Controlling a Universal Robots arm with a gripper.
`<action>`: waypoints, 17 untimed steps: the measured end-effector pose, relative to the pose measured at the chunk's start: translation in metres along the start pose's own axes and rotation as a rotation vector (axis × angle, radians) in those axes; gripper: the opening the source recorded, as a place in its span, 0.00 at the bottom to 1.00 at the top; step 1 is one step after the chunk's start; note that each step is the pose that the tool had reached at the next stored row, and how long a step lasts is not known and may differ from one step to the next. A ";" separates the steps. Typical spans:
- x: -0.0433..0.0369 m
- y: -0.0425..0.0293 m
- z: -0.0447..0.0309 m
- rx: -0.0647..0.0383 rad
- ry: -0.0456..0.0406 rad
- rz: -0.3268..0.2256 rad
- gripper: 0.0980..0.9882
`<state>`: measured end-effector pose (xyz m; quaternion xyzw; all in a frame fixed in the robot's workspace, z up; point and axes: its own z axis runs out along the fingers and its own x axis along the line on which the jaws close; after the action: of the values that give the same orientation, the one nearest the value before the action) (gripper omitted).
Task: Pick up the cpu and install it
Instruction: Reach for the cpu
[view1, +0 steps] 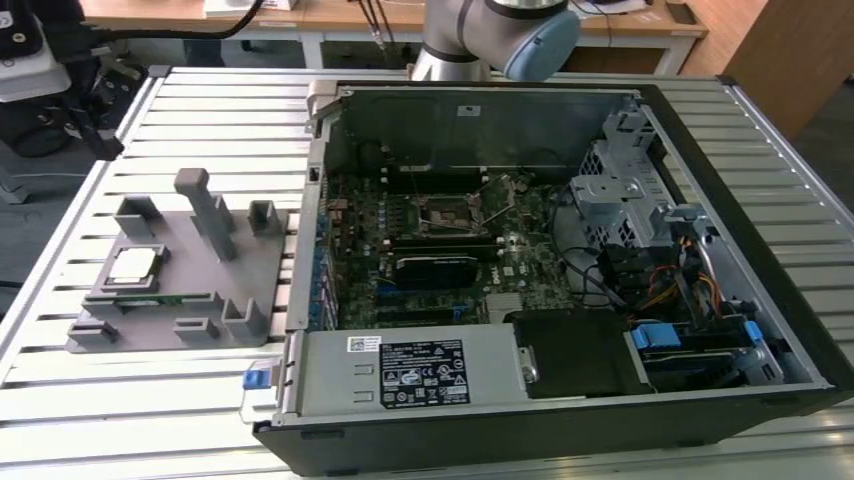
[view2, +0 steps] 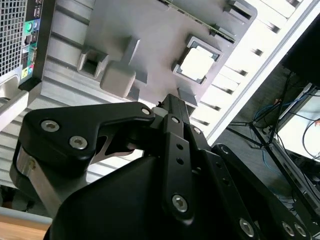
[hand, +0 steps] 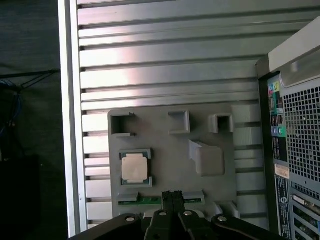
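Note:
The cpu (view1: 134, 264) is a small silver square lying flat in a framed recess of the grey holder block (view1: 180, 300), on the exterior view's left. Both wrist views look down on it from well above: the cpu (hand: 135, 166) shines pale in its recess, also seen as the cpu (view2: 196, 64) in the second wrist view. My gripper (hand: 172, 196) hangs high over the holder block (hand: 165, 150), its black fingertips pressed together with nothing between them. The gripper (view2: 172, 102) is apart from the chip. The motherboard's cpu socket (view1: 450, 212) sits inside the open computer case (view1: 747, 330).
A green memory stick (view1: 150, 300) lies in a slot of the holder, beside the cpu. Upright posts (view1: 203, 205) rise from the block. The arm's base (view1: 487, 35) stands behind the case. A slatted metal table (view1: 200, 110) carries everything; its edge (hand: 67, 125) runs close to the holder.

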<state>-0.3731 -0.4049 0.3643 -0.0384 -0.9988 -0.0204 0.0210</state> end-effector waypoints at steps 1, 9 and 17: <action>0.0045 -0.0005 0.0004 0.000 -0.0004 0.000 0.01; 0.0396 -0.0036 0.0028 0.000 -0.0018 0.000 0.01; 0.0631 -0.0055 0.0047 0.000 -0.0020 0.000 0.01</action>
<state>-0.4366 -0.4054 0.3621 -0.0384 -0.9988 -0.0205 0.0201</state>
